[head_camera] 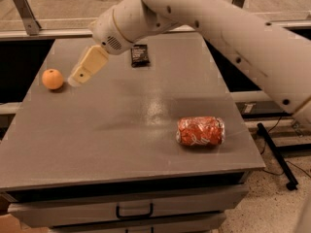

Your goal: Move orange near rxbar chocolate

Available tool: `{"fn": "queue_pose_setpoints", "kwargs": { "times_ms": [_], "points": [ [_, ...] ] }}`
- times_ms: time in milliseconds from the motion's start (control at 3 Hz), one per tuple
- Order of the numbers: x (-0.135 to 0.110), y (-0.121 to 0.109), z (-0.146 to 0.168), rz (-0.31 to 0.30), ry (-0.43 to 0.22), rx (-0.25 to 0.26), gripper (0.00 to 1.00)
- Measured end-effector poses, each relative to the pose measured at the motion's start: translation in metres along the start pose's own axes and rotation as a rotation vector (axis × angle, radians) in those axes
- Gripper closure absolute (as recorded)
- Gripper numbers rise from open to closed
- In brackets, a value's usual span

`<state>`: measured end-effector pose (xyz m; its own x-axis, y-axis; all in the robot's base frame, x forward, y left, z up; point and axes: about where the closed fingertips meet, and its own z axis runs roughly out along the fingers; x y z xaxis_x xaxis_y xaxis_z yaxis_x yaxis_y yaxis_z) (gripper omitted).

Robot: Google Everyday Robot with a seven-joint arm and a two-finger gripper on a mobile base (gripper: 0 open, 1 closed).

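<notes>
Gripper (77,76) low over table (121,144), grip cannot be told, orange (52,78) just beside at 9 o'clock, rxbar chocolate (140,55) at 2 o'clock

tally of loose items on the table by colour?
Orange: 1, the orange
Dark brown: 1, the rxbar
Orange-red: 1, the can
Total: 3
The gripper hovers beside the orange, apart from it.

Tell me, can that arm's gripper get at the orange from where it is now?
Probably yes. The gripper hangs close beside the orange, and nothing stands between them on the table. The rxbar chocolate lies farther back, out of the path.
</notes>
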<state>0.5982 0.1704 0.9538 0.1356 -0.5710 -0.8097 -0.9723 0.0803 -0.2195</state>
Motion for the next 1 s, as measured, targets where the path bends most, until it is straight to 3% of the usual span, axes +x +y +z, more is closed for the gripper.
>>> {"fn": "queue_pose_setpoints", "kwargs": {
  "times_ms": [333, 667, 1000],
  "points": [
    [-0.011, -0.014, 0.056, 0.043, -0.097, -0.042, 0.00],
    [-0.021, -0.013, 0.102, 0.075, -0.132, -0.073, 0.00],
    [-0.023, -0.007, 0.138, 0.088, -0.126, -0.103, 0.00]
  ]
}}
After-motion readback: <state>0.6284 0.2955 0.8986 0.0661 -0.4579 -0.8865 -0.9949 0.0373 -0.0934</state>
